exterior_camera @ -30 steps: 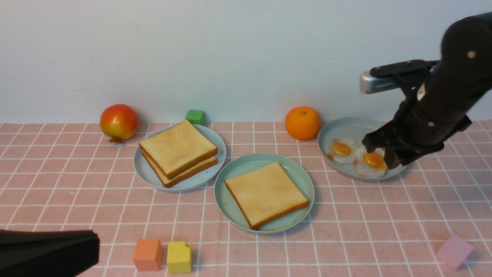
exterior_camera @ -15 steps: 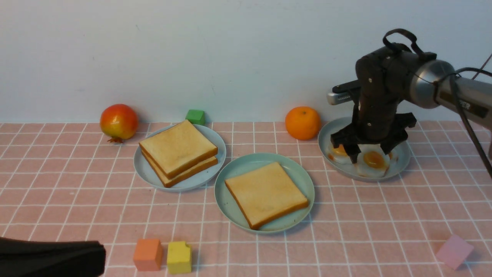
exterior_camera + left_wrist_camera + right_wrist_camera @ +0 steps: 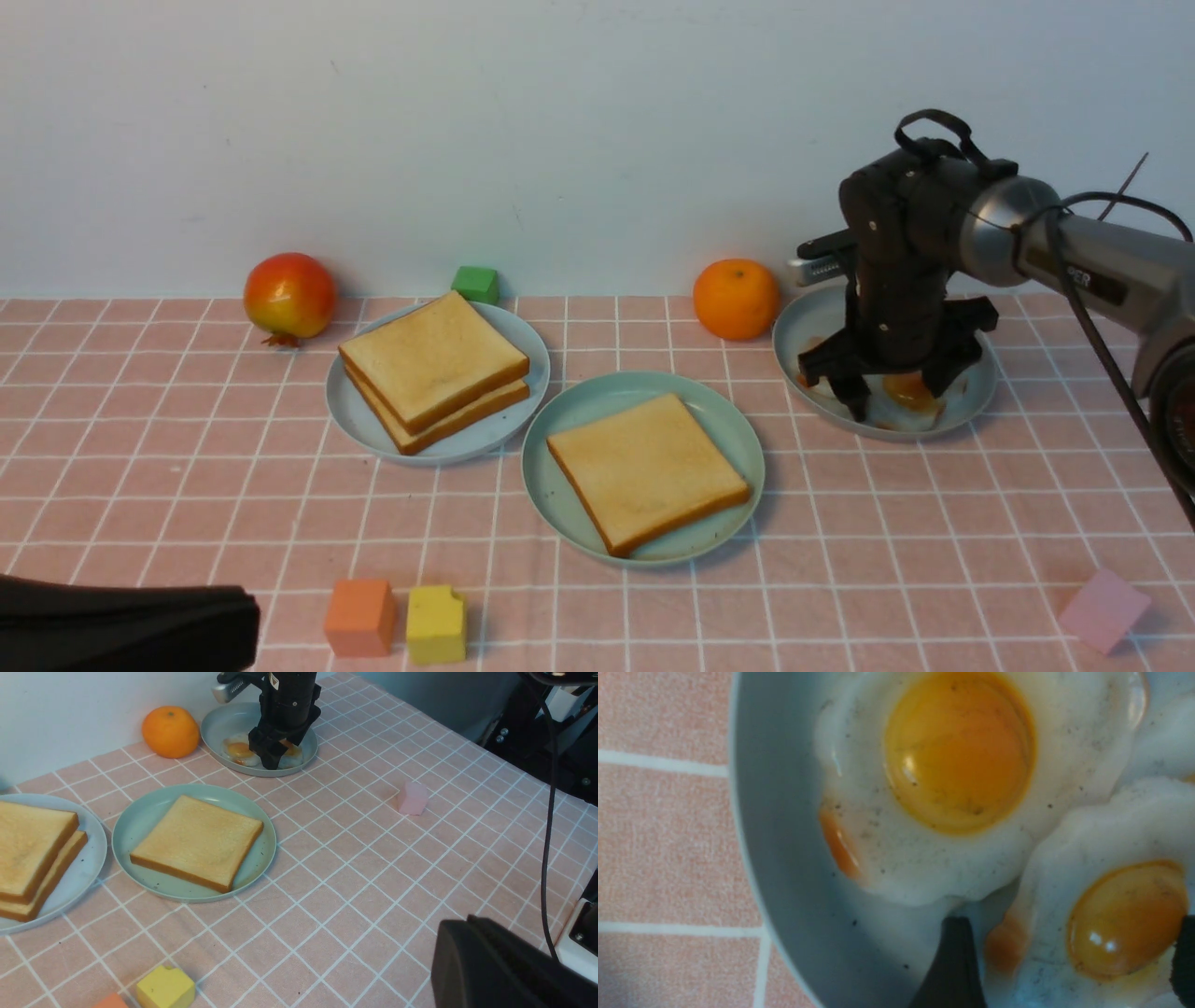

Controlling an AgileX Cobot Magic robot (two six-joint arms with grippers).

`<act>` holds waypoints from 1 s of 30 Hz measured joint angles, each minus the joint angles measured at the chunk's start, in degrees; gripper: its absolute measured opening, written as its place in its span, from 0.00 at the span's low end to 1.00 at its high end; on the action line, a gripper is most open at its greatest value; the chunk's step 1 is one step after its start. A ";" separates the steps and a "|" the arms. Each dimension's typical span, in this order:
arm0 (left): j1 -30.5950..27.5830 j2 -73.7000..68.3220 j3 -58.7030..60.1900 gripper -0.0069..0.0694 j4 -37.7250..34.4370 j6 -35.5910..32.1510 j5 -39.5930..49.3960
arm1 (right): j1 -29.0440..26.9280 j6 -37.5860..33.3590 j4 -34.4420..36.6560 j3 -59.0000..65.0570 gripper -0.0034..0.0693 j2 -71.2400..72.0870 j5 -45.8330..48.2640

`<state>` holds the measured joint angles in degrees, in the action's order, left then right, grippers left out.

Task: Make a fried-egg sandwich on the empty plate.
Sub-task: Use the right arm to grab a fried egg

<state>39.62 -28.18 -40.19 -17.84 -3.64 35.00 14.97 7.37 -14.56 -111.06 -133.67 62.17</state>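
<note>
Right jaws, spread and unclosed, straddle the flat white orange-yolked toy fried egg (image 3: pixel 1125 914) on the round blue-grey plastic plate (image 3: pixel 784 882). Its overlapping twin (image 3: pixel 962 751) beside them could lift too. Left jaws: shut.

Right gripper (image 3: pixel 896 401), fingers (image 3: pixel 856 397) apart, straddling egg (image 3: pixel 911 393) on plate (image 3: pixel 801 324).

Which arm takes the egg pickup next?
Right. The right gripper is open, fingers straddling a fried egg on its plate. The left arm sits at the near left edge, far from that plate.
</note>
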 joint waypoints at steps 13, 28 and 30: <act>0.00 0.00 0.00 0.11 0.04 0.00 0.00 | 0.11 0.07 -0.69 -0.47 0.73 -0.29 1.32; 0.00 0.00 0.00 0.11 0.35 -1.70 -0.10 | 2.29 -0.09 -3.57 -0.30 0.21 2.12 3.64; 0.00 0.00 0.00 0.11 0.35 -2.44 -0.10 | 2.29 -0.09 -3.57 -0.30 0.21 2.18 3.64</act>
<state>39.62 -28.18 -40.19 -17.50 -6.08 34.90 17.26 7.29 -18.13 -111.36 -131.49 65.80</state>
